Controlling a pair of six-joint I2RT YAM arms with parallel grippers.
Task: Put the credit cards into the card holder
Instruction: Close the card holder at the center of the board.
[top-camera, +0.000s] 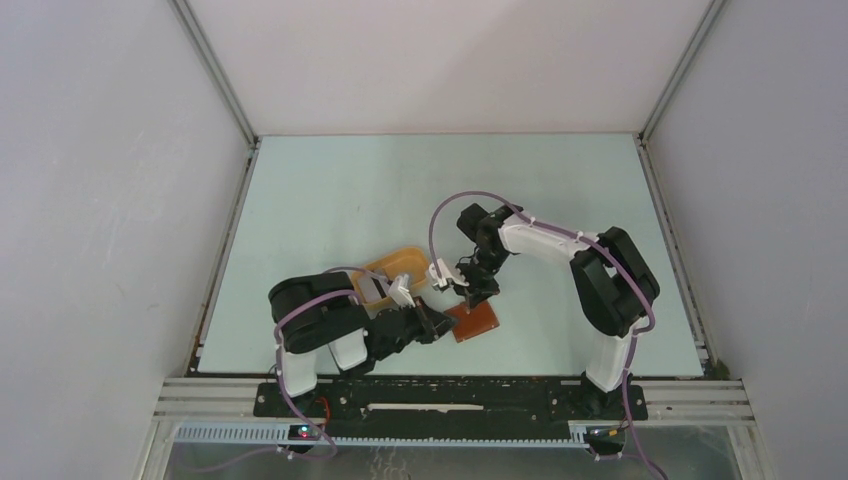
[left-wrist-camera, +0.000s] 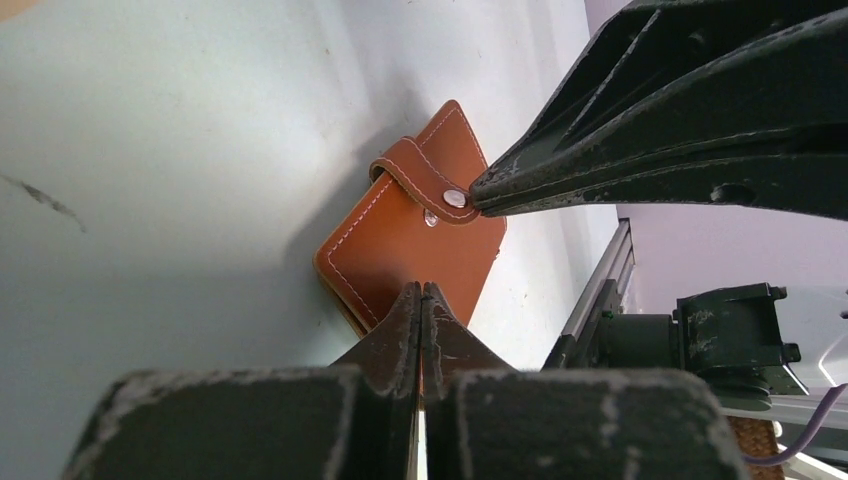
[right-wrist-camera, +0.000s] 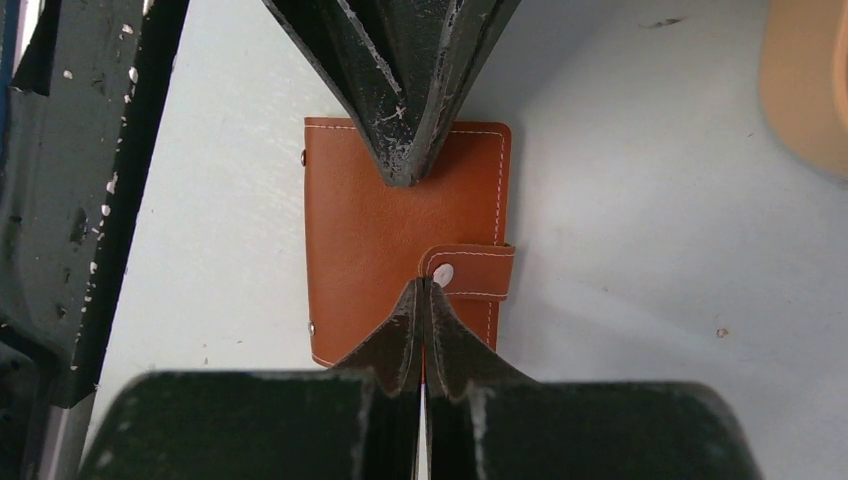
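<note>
Opening the card holder (top-camera: 473, 322) first: lies closed but unsnapped on the tabletop (top-camera: 560, 180) near-right of the tray (top-camera: 410, 253), with left jaws and right jaws each pressed together on nothing (left over the cover, right at the snap (right-wrist-camera: 443, 274)), so probably prying that strap (right-wrist-camera: 472, 271) up next.

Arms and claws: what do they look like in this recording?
The left arm and right arm are black with white shells, each trailing a lilac cable. The left claw and right claw have dark tapered fingers, scuffed pale.
</note>
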